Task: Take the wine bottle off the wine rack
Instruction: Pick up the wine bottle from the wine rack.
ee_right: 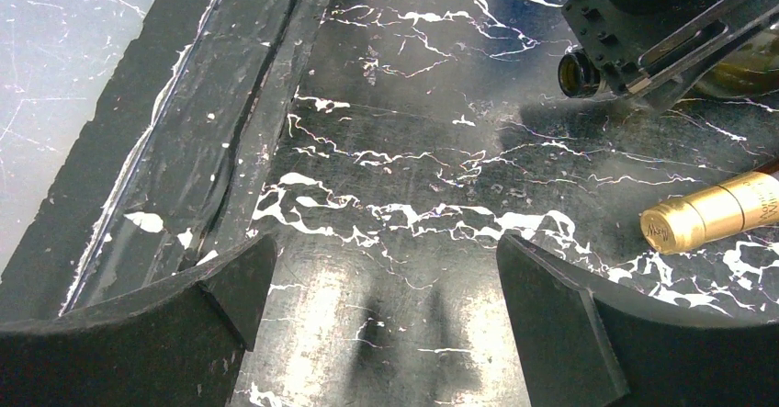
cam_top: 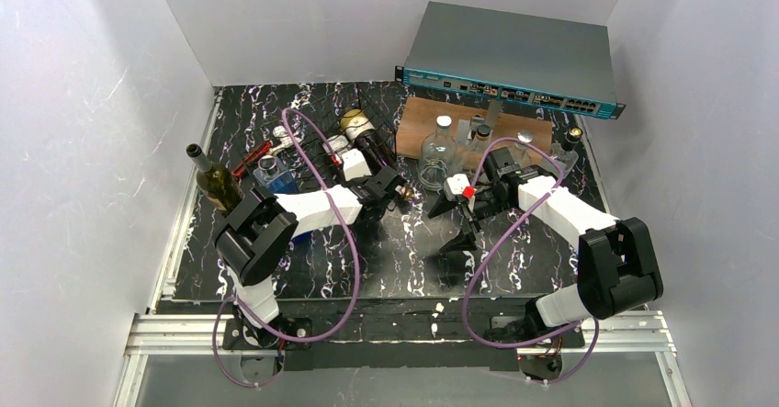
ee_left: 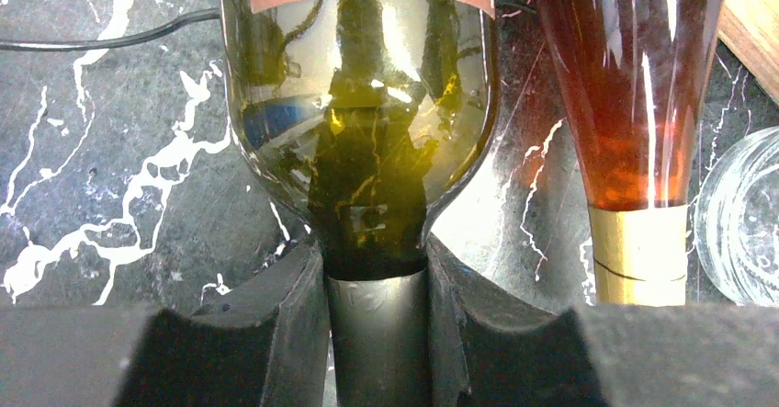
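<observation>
A green wine bottle [ee_left: 358,104] with a brown label lies in the black wire wine rack, neck pointing at my left wrist camera. My left gripper [ee_left: 377,265] is shut on its neck, one finger on each side just below the shoulder. In the top view that gripper [cam_top: 384,191] sits mid-table at the bottle's [cam_top: 371,147] near end. The wine rack's thin black wire [ee_left: 101,39] frame shows around the bottles in the top view. My right gripper [ee_right: 386,288] hovers open over bare mat, and it sees the held bottle's mouth [ee_right: 579,74].
An amber bottle with a gold foil neck [ee_left: 634,150] lies just right of the held one. A green bottle [cam_top: 213,182] stands upright at the left. Clear glass bottles [cam_top: 439,145] stand on a wooden board [cam_top: 537,131], with a network switch [cam_top: 514,58] behind.
</observation>
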`<state>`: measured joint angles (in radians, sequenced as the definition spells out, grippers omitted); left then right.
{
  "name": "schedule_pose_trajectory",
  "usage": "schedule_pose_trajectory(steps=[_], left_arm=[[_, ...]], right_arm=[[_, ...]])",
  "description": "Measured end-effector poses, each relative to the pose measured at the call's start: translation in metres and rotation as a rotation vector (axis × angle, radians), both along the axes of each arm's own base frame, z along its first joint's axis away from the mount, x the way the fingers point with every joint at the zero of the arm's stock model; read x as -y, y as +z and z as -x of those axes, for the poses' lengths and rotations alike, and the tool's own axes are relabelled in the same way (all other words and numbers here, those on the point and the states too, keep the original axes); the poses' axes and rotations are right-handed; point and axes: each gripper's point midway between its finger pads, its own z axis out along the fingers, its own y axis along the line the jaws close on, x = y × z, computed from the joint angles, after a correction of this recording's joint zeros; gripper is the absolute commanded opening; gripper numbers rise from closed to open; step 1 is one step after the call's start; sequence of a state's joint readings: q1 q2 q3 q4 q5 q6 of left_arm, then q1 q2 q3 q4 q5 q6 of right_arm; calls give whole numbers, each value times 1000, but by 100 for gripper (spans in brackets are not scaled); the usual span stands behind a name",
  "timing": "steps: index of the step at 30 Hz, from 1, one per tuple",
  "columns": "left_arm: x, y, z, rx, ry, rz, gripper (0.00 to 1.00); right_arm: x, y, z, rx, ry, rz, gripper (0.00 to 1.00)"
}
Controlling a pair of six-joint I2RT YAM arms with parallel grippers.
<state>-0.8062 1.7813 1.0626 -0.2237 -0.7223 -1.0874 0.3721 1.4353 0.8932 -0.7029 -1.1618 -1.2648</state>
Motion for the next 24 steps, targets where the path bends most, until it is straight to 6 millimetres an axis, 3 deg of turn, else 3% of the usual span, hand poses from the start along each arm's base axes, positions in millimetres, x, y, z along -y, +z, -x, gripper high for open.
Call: schedule_pose_trajectory(steps=[11, 24], left_arm=[[27, 22, 42, 11, -35, 41, 0], [36, 30, 70, -9, -26, 92, 0]], right_arm=[[1, -2, -1, 19, 2, 10, 100], [2, -4, -3, 28, 0, 23, 100]])
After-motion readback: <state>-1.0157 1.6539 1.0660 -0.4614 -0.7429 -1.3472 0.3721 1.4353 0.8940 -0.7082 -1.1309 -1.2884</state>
